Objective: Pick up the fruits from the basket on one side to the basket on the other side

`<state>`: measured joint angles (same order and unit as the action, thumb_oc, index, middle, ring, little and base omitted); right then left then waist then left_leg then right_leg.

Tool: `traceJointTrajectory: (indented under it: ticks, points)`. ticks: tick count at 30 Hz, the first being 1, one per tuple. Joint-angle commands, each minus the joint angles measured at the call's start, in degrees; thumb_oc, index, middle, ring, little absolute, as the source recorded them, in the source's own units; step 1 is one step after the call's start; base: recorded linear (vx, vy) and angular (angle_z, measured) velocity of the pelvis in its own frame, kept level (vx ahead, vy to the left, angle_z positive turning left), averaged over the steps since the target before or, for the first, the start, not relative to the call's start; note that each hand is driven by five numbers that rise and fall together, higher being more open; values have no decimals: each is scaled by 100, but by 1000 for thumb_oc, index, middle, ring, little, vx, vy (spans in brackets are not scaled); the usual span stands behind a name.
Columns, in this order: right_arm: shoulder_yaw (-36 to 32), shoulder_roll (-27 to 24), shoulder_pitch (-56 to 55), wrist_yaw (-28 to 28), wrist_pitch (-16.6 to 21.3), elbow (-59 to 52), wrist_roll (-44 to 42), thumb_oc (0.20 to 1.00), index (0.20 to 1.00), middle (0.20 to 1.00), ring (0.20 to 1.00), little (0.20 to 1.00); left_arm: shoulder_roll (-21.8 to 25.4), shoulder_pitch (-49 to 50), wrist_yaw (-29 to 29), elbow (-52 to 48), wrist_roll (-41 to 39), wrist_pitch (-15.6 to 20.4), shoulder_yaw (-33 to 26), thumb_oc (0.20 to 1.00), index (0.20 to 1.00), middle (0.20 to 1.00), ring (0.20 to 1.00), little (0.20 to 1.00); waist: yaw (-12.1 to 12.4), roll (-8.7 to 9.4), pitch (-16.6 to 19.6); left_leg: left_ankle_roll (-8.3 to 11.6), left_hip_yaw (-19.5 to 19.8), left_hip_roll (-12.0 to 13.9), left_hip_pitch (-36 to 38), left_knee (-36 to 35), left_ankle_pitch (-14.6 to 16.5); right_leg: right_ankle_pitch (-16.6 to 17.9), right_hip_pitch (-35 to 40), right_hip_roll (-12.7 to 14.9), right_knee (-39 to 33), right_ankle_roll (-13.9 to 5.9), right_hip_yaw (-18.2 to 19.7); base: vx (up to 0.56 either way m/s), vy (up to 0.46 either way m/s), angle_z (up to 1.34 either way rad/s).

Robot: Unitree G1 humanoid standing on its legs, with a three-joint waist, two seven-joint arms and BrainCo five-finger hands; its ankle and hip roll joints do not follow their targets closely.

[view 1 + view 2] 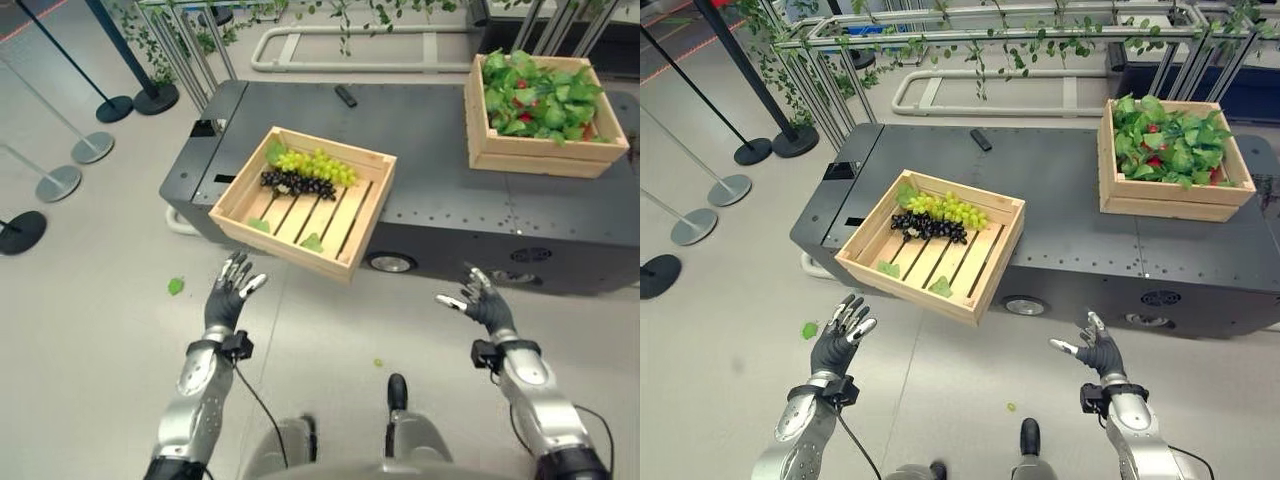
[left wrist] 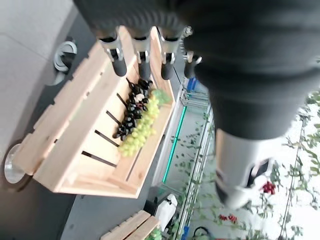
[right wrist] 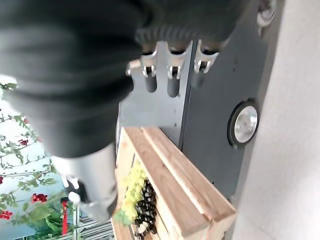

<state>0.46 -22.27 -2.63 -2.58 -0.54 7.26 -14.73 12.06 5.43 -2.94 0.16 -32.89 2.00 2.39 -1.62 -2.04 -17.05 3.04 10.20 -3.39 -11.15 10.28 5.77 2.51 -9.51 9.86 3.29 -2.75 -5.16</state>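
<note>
Head stereo pair looks steeply down; both wrist views, close, share slatted crate (image 1: 305, 200).

A low dark grey wheeled cart serves as the surface (image 1: 440, 150). A small black rectangular device (image 1: 345, 96) lies near its far edge. Black and silver stanchion posts with round bases (image 1: 88, 147) stand on the grey floor (image 1: 90, 300), where a loose green leaf (image 1: 176, 286) lies. Leafy vines on metal railings (image 1: 970, 30) hang behind.

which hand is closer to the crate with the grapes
Left. The left hand is open just below the near edge of the slatted crate holding the grapes. The right hand, also open, is off to the crate's right, farther from it.
</note>
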Motion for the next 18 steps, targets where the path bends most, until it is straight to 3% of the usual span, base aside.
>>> traceJointTrajectory:
  ticks: [1,5,9,11,14,15,17,18]
  points:
    - [15,-200,198,-100,197,-323,12,1000,1000,1000,1000,1000,147,-28,-120,-84,-148,246,-51,1000,1000,1000,1000,1000,222,26,-42,402,-132,470,-355,-204,-593,-1502,1068,-544,-51,-120,-495,166,36,-13]
    - [52,-191,299,-244,191,-233,113,1000,1000,1000,1000,1000,89,-81,-228,154,-119,259,-68,1000,1000,1000,1000,1000,420,78,-72,462,-540,707,-538,-374,-857,-1712,1507,-525,-99,-133,-600,222,65,5]
    - [109,-69,256,-233,149,-201,204,1000,1000,1000,1000,1000,116,-35,-312,193,65,253,-48,1000,1000,1000,1000,1000,553,102,43,453,-426,807,-367,-422,-1029,-1888,1776,-410,117,-240,-687,221,111,10]
    - [115,29,253,-219,108,-188,203,1000,1000,1000,1000,1000,203,-54,-308,205,83,224,-35,1000,1000,1000,1000,1000,582,205,134,382,-397,721,-250,-455,-907,-1868,1748,-193,387,-367,-735,221,151,12]
    - [122,161,285,-184,124,-207,242,1000,1000,1000,1000,1000,445,-73,-244,273,200,180,-8,1000,1000,1000,1000,1000,576,338,202,74,-397,545,-26,-428,-634,-1639,1301,200,1502,-709,-750,244,231,8]
    - [122,165,285,-184,125,-205,244,1000,1000,1000,1000,1000,448,-73,-245,272,201,179,-8,1000,1000,1000,1000,1000,577,352,205,66,-403,530,-30,-431,-636,-1657,1276,221,1542,-720,-743,141,205,16]
    - [178,284,336,-164,115,-225,309,1000,1000,1000,1000,1000,559,-94,-249,196,295,173,-11,1000,1000,1000,1000,1000,473,407,141,-139,-399,354,260,-546,-484,-882,816,426,2511,-938,-580,135,227,18]
    - [211,310,361,-170,95,-231,312,1000,1000,1000,1000,1000,587,-126,-262,191,279,168,-13,1000,1000,1000,1000,1000,444,405,69,-198,-386,328,327,-553,-464,-693,673,394,2941,-982,-442,119,165,28]
